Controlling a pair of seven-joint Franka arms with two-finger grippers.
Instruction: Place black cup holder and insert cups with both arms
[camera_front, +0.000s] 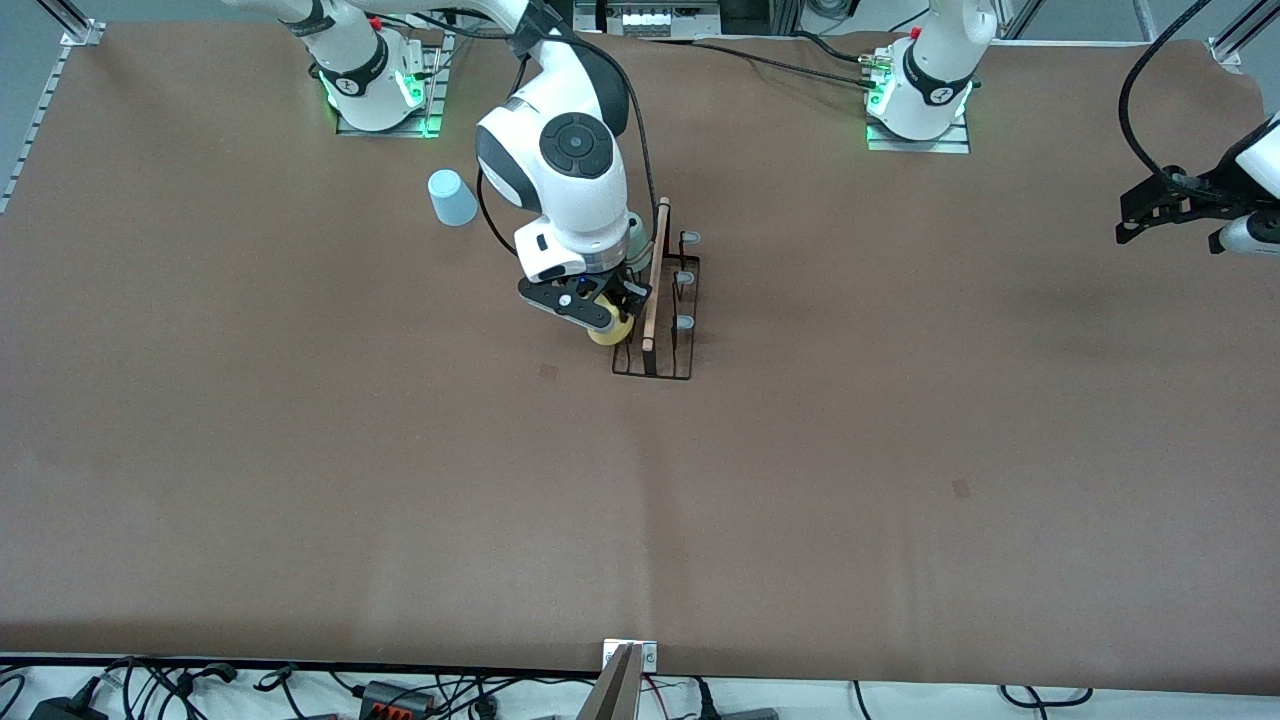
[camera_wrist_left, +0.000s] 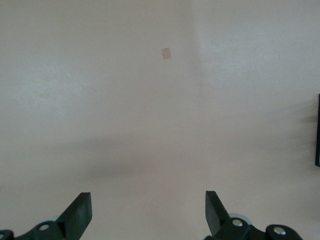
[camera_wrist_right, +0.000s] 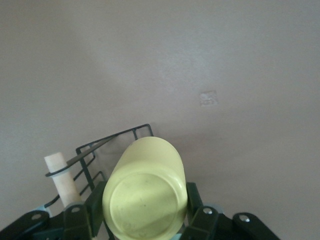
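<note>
In the front view, the right gripper (camera_front: 612, 312) sits just above centre frame, closed on the yellow cup (camera_front: 606, 332) and low at the holder (camera_front: 661, 300), on the side facing the right arm's end of the table (camera_front: 900, 480). The holder stands upright at centre frame, its wooden rod (camera_front: 655, 275) running up the frame, three pale pegs showing on the other side. The blue cup (camera_front: 452, 197) rests upside down at upper left, near the right arm's base; a mint cup is partly hidden behind the right gripper, at the holder. The left gripper (camera_front: 1150, 215) waits at the right edge. The likely risk: the cup meets a peg off-axis, and the light wire holder gets shoved or tipped, since nothing steadies it. In the left wrist view, the left gripper (camera_wrist_left: 148, 215) hangs wide open and empty over bare table, both fingers at the bottom edge. In the right wrist view, the yellow cup (camera_wrist_right: 146, 192) fills the lower centre, base toward the camera, clamped between the fingers (camera_wrist_right: 197, 212); the wooden rod's end stands at lower left beside it, not inside it, so a slightly wrong approach could jam the rim on the wire or twist the cup in the grip. No brand, label or readable writing shows in any view.
</note>
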